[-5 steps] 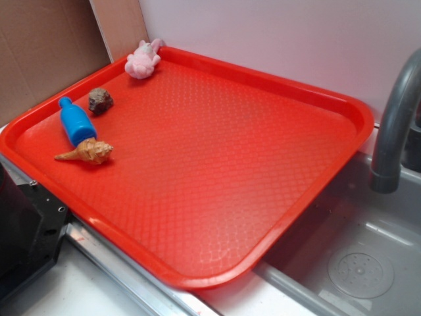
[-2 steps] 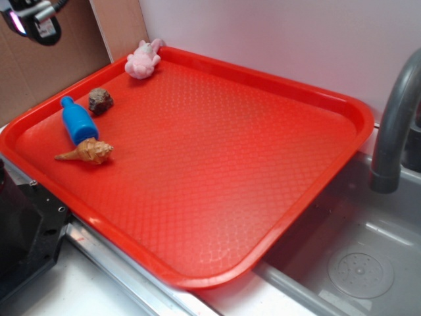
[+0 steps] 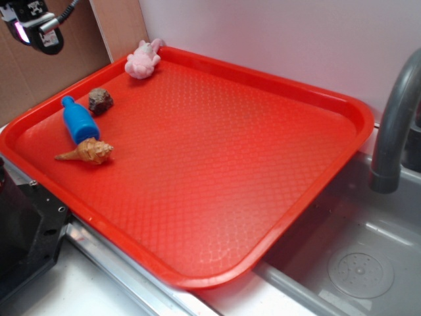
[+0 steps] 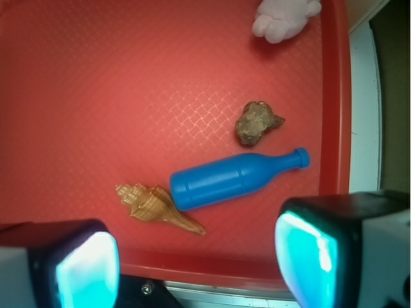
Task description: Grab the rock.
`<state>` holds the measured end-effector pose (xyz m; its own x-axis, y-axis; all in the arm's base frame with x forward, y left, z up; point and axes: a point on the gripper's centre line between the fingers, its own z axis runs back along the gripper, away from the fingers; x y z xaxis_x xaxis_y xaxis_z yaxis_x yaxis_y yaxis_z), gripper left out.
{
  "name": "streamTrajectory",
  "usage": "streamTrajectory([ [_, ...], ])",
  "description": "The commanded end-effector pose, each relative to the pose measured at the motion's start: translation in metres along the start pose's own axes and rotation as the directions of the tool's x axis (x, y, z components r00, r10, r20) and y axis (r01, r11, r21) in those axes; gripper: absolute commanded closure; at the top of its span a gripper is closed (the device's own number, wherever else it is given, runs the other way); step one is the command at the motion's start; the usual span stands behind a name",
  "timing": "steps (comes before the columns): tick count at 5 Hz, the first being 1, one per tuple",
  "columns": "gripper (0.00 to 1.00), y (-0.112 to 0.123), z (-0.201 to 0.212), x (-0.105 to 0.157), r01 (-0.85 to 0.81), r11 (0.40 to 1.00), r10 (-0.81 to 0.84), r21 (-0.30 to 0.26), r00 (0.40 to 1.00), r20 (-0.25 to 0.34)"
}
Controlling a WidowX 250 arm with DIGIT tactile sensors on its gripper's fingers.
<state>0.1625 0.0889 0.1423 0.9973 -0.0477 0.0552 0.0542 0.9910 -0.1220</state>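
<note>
rock free on tray, gripper high and apart

the rock (image 4: 257, 122) lies on the red tray (image 3: 217, 164) near its left rim, lumpy, no clear long axis; a small nub points toward that rim in the wrist view. gripper (image 3: 33, 23) hangs above the tray's left edge, well clear of the rock, fingers (image 4: 87, 269) spread wide, holding nothing. blue bottle (image 4: 234, 179) lies just beside the rock, not touching; seashell (image 4: 157, 208) next to the bottle; pink plush (image 3: 143, 60) at the far corner. faucet (image 3: 395, 125) and sink (image 3: 362, 257) on the other side.

Rock (image 3: 100, 101) lies beside blue bottle (image 3: 79, 122); gripper (image 3: 31, 25) apparently overhead.
</note>
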Motion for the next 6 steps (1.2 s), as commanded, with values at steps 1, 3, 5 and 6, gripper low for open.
streamTrajectory([
  [1,0.00,0.033,-0.024,0.021,-0.006,0.995,0.006,0.096,1.000,0.005],
  [3,0.00,0.055,-0.064,0.036,0.141,0.989,-0.141,0.044,0.990,-0.008],
  [5,0.00,0.058,-0.097,0.048,0.148,0.987,-0.146,0.057,0.988,-0.042],
  [6,0.00,0.059,-0.110,0.054,0.167,0.985,-0.164,0.037,0.984,-0.067],
])
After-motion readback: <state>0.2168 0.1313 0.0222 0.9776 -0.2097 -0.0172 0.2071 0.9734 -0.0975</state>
